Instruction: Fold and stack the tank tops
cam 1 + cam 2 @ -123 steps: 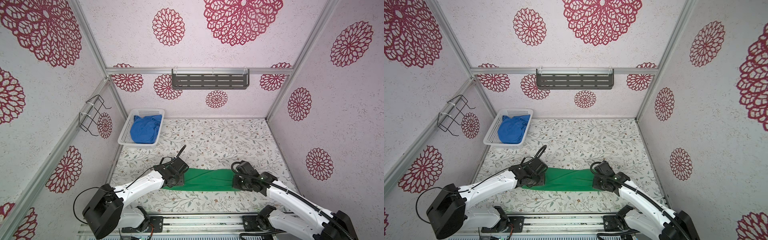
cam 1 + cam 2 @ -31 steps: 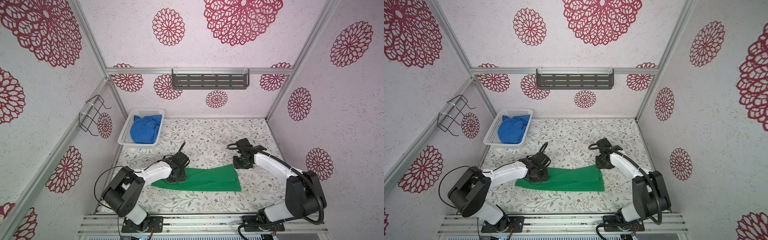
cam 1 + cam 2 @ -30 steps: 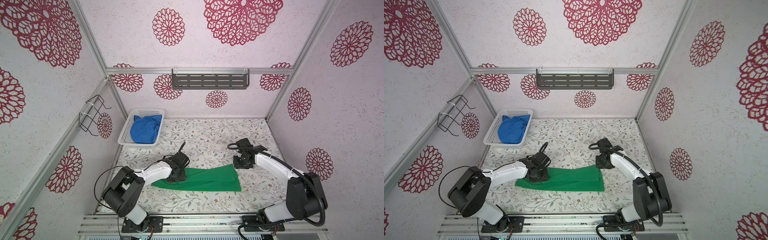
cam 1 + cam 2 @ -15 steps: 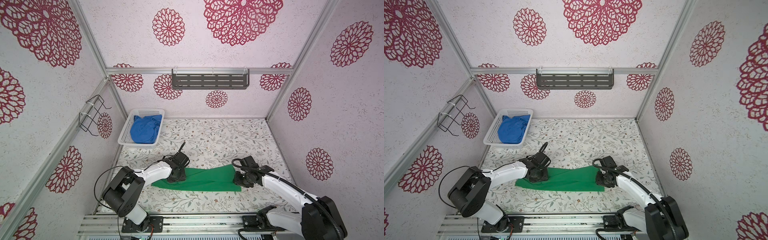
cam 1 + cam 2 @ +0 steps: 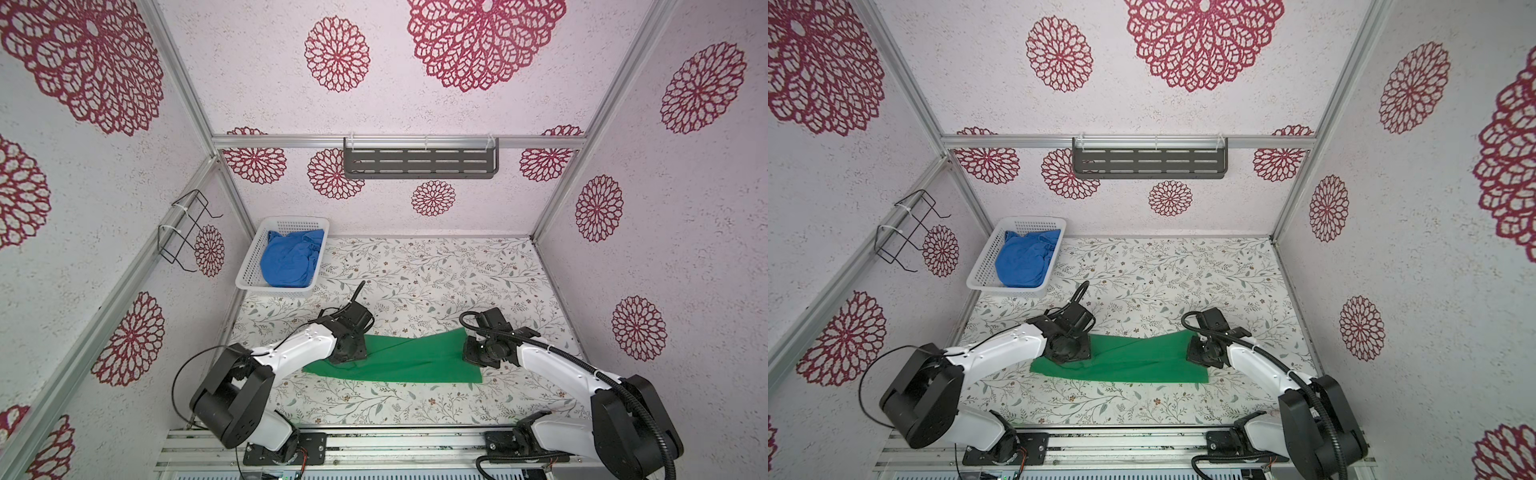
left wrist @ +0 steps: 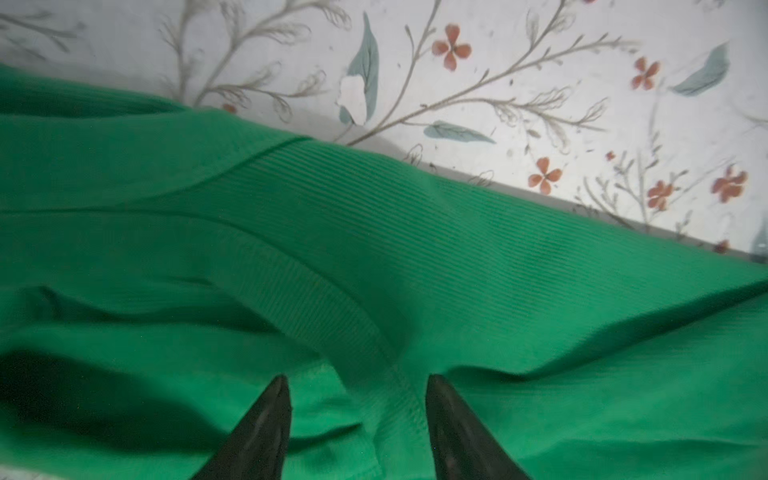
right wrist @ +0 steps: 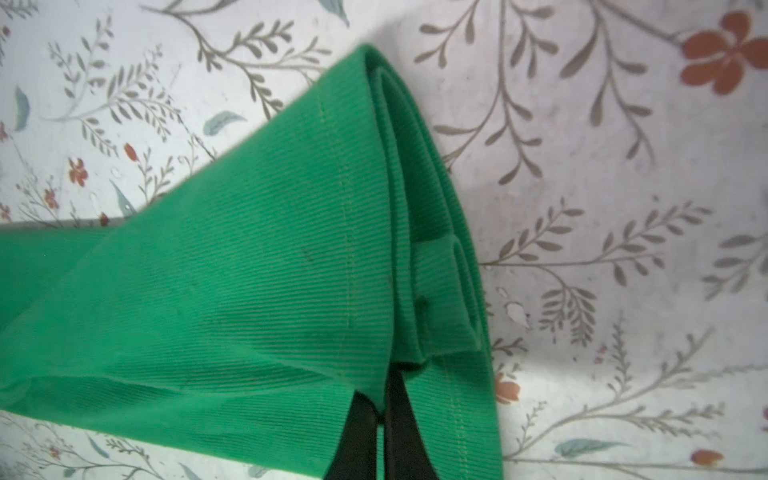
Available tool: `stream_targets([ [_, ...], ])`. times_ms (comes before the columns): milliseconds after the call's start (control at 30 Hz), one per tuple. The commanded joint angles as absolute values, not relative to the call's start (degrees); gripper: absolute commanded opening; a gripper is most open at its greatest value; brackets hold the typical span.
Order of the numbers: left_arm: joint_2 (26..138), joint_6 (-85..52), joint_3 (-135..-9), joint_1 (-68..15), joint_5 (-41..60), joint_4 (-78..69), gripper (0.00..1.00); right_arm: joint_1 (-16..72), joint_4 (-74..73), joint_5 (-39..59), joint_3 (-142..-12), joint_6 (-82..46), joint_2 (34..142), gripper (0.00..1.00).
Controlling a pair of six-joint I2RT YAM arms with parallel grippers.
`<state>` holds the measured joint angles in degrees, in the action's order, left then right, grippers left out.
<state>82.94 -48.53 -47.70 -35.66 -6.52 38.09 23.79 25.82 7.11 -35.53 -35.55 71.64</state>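
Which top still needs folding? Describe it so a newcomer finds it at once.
In the far left corner of the floral table stands a white perforated basket. The blue tank top lies crumpled inside it. Unlike the green tank top, which is stretched out near the front, it is royal blue, bunched up and the only cloth in a container.

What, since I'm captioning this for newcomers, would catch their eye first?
A bright green ribbed fabric tank top lies folded in a strip across the front of the floral table, the right arm's jaws shut on its right end and the left arm's jaws apart over its left end. At the far left, a royal blue tank top sits crumpled in a white perforated plastic basket.
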Motion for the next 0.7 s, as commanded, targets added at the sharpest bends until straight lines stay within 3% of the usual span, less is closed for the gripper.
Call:
stream_targets([
  [0, 77.97, -51.57, -47.55, -35.63, -5.37, 40.82, 0.56, 24.01, 27.33, 5.31, -36.83, -35.50, 69.87, 0.02],
  [333, 74.74, -61.55, -38.10, -39.07, 0.19, 32.33, 0.52, 24.04, 28.39, 4.70, -37.42, -35.26, 69.48, 0.00],
  [667, 79.13, -61.43, -39.55, -39.23, 0.82, 27.73, 0.50, 23.99, 30.06, 3.82, -37.38, -34.81, 68.03, 0.00],
])
